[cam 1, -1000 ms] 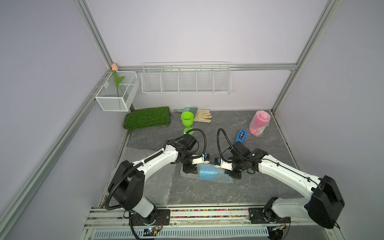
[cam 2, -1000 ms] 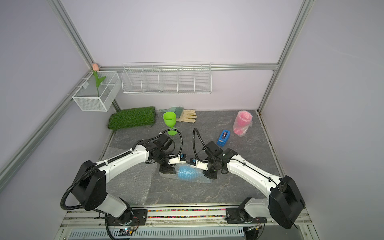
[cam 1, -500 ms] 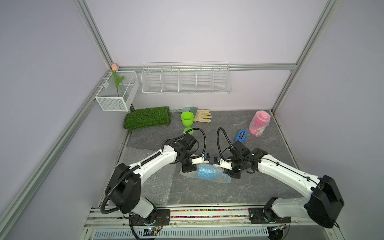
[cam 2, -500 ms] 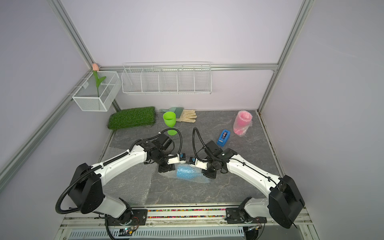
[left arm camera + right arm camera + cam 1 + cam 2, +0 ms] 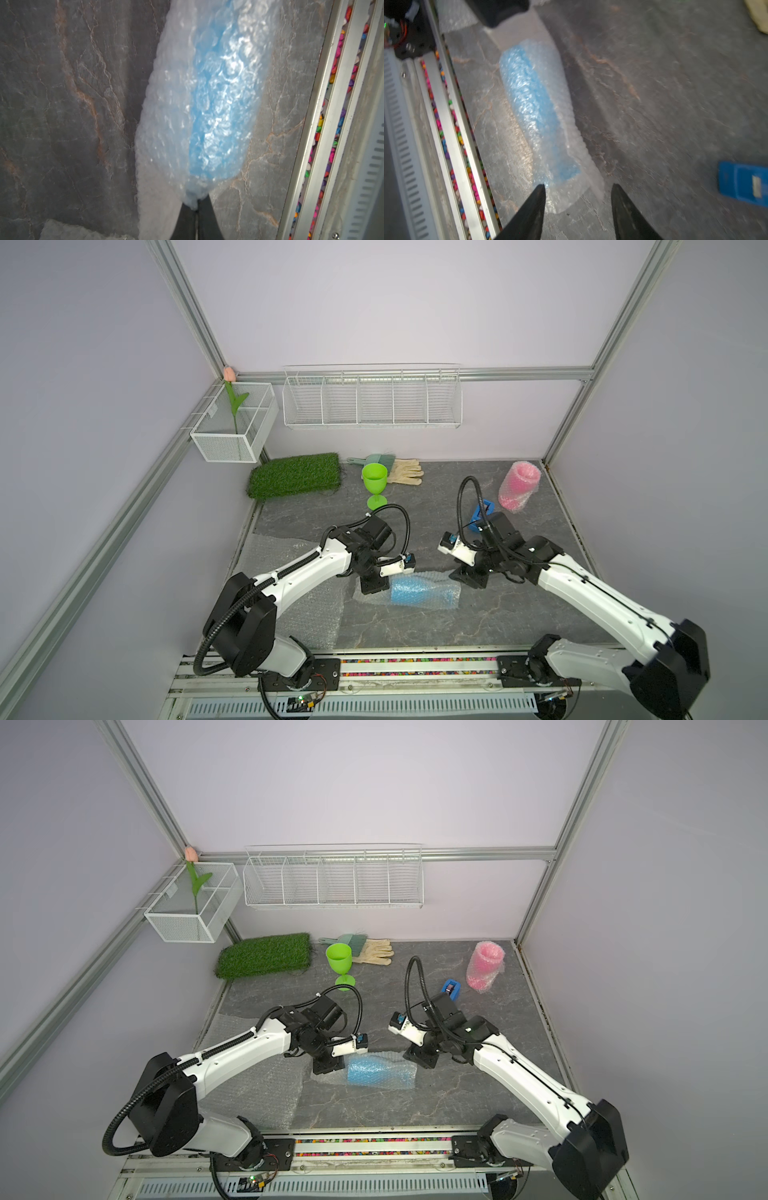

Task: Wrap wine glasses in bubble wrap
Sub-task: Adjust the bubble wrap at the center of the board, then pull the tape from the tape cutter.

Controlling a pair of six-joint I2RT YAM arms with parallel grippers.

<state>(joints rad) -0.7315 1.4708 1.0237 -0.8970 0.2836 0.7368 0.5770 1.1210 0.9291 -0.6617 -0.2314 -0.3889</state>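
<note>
Taking the back wall as twelve o'clock on the table (image 5: 415, 635), we find the blue wine glass (image 5: 417, 592) lying on its side toward six. It is rolled inside a sheet of bubble wrap (image 5: 164, 124), which shows whitish along the glass and runs past both ends. Our left gripper (image 5: 196, 205) sits at the bundle's nine o'clock end, jaws pressed together on the gathered tail of the wrap. Whether any of the glass is caught in that pinch we cannot tell. Our right gripper (image 5: 578, 188) hovers at the three o'clock end, jaws well apart and holding nothing, with the loose mouth of the wrap just ahead of them. We judge this to be the closing-off of the second glass. The pink wine glass (image 5: 519, 485) stands wrapped in the far two o'clock corner, the green wine glass (image 5: 375, 481) waits bare at eleven, and spare sheets (image 5: 291, 597) lie at eight. As we see it, the next move calls for the right gripper to go to the tape dispenser while the left steadies the bundle against rolling. The tape dispenser (image 5: 482, 512), between the pink glass and our right arm, may then serve to fix the wrap.
</note>
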